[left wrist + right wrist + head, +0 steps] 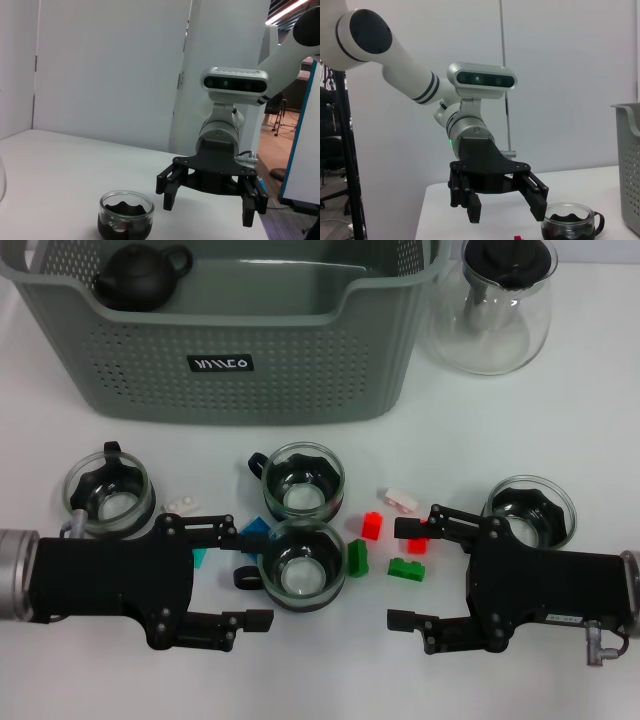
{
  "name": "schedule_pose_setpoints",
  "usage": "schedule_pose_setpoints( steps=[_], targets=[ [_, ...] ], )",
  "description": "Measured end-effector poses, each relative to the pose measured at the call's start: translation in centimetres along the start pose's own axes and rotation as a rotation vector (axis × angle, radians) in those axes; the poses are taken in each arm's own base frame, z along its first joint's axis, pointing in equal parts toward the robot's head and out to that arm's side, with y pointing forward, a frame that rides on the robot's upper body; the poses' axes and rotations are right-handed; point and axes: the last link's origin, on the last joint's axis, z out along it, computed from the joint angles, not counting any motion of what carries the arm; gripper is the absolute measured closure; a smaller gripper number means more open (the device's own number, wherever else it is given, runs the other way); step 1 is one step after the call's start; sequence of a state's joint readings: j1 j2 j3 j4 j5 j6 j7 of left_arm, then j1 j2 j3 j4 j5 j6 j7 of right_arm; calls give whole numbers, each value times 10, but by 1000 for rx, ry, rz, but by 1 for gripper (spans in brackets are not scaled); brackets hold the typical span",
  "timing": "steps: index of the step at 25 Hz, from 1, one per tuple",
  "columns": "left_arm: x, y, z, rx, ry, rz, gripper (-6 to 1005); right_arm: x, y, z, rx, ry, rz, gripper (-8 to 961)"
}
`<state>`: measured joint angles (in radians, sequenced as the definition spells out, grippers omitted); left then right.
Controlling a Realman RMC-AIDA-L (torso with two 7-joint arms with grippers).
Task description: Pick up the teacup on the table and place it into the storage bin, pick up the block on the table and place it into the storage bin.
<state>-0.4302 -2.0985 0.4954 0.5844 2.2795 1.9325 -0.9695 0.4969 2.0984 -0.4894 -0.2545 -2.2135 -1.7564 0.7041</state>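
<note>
Nearest the head camera: two black grippers, facing each other low over the white table (520,400), both with fingers spread and holding nothing. Left gripper (252,573) open toward the closest clear glass teacup with dark insert (303,565), which sits just off its fingertips, slightly above the gap's centre line, small black handle pointing into the middle of the gap. Right gripper (407,573) open toward the scatter of small blocks: a green block (407,568) just beside its fingertips, a red block (372,525) and a second green one (357,556) a little farther in, a white piece (401,498) beyond. Judged nearer for the cup: the left arm; for a block: the right. Likely obstruction on the cup approach: a blue block (253,532) beside the upper left finger and a second teacup (303,481) touching or nearly touching the first from behind. Two more cups at the flanks, one by the left arm (108,491), one by the right (530,510). Farther back, well apart from both grippers: the large grey-green perforated storage bin (240,370), dipped front rim toward the robot, a dark teapot (140,276) in its left rear corner; to its right, a clear glass carafe with black lid (495,302).
</note>
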Motion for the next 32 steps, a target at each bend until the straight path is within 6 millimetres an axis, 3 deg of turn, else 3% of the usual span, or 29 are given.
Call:
schedule_pose_setpoints(
  steps=[32],
  targets=[
    [1, 0, 0, -1, 0, 2, 251, -1, 0, 1, -3, -2, -1, 38]
  ],
)
